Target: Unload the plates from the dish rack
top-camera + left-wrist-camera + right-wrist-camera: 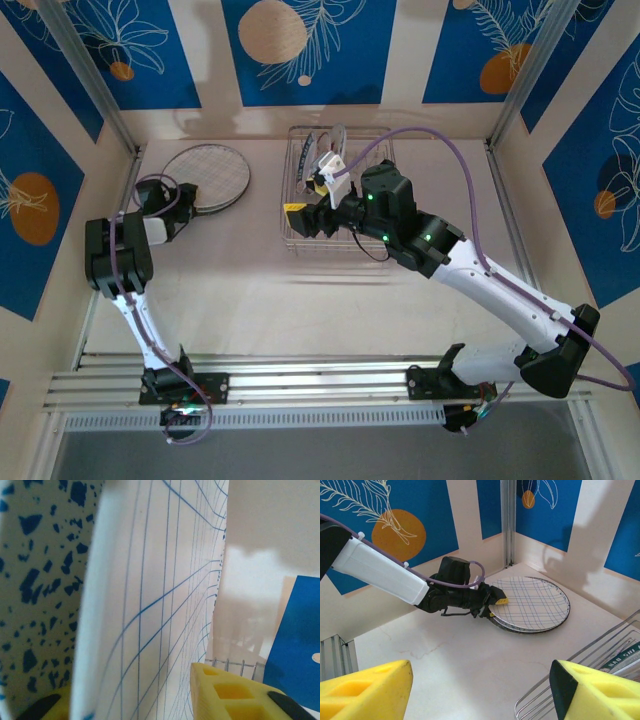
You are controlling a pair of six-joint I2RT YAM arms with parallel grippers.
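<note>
A white plate with a blue grid (205, 175) (530, 602) lies on top of a short stack at the back left. My left gripper (186, 197) (496, 606) (127, 690) straddles that plate's near rim with its jaws open wider than the rim. Close up, the grid plate (160, 580) sits over a blue-speckled plate (30, 580). The wire dish rack (300, 245) (600, 645) stands at the back centre with plates (330, 140) upright in it. One plate with green print (620, 657) shows through the wires. My right gripper (308, 200) (480, 695) hovers open and empty at the rack's left side.
Blue patterned walls with pale panels close in the back and both sides. A metal post (508, 520) stands in the back left corner, just behind the plate stack. Bare tabletop (250, 290) lies between the stack, the rack and the arm bases.
</note>
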